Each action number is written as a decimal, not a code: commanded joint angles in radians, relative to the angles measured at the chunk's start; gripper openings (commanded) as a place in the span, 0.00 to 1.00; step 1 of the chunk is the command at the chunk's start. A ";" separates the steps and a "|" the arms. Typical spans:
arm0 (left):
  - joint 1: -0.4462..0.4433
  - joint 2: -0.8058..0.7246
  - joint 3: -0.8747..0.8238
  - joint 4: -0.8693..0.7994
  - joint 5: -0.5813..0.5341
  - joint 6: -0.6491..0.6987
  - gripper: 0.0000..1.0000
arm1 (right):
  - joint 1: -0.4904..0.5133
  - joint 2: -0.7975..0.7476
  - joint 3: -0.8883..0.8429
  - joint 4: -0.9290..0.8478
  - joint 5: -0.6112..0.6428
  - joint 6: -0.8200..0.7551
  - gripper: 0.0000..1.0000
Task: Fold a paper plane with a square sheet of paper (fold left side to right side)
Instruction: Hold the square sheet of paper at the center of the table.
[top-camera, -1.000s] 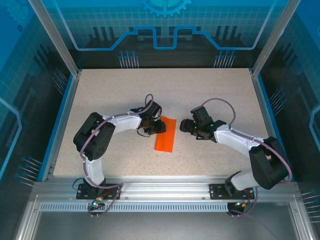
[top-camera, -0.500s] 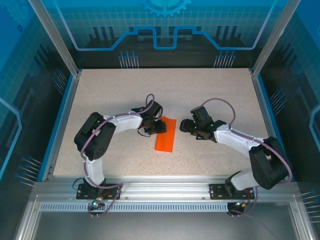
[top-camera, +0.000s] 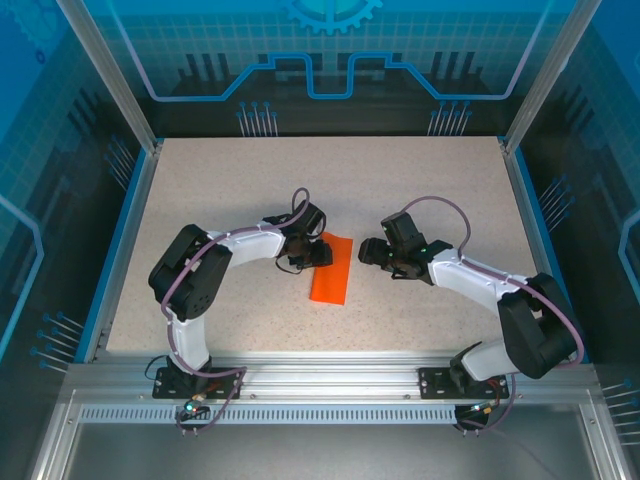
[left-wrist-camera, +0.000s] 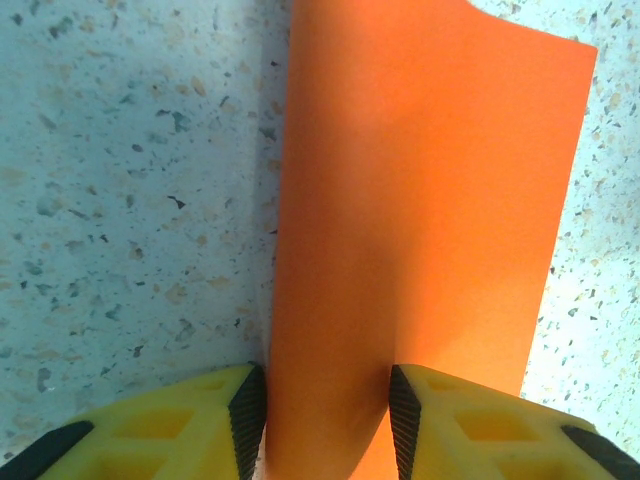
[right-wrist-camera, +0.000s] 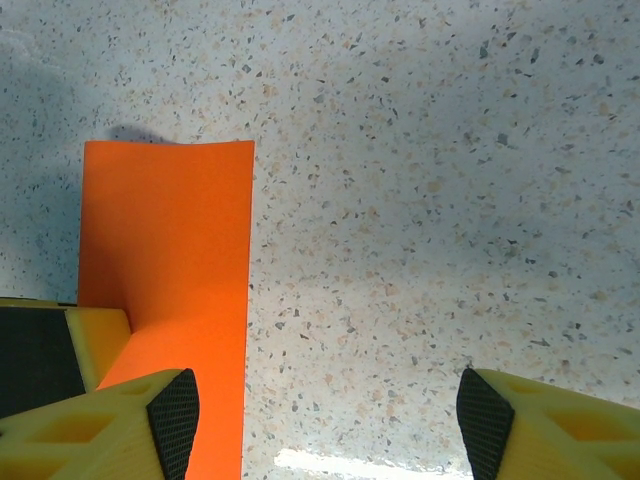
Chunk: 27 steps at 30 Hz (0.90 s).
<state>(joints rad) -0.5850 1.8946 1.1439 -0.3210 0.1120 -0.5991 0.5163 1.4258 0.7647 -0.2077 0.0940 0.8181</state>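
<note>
Left gripper (left-wrist-camera: 325, 405) is part open over the paper sheet (left-wrist-camera: 430, 200) — plain orange.

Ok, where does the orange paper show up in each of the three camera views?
Top external: the paper lies mid-table, between the two arms' tips.
Left wrist: the paper runs from the top edge down between the yellow fingers.
Right wrist: the paper is on the left side, by the left-hand finger.
Shared landmark: the speckled table under it.
</note>
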 joint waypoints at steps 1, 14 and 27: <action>-0.024 0.053 0.000 -0.011 0.014 0.011 0.41 | -0.004 0.020 0.008 0.033 -0.048 -0.024 0.71; -0.029 0.055 0.003 -0.017 0.008 0.014 0.42 | 0.020 0.297 0.166 0.116 -0.350 -0.067 0.13; -0.030 0.056 0.008 -0.022 0.005 0.015 0.42 | 0.025 0.412 0.229 -0.002 -0.308 -0.059 0.06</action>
<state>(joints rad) -0.5919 1.8973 1.1534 -0.3340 0.1001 -0.5987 0.5240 1.8126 0.9630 -0.1402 -0.2218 0.7586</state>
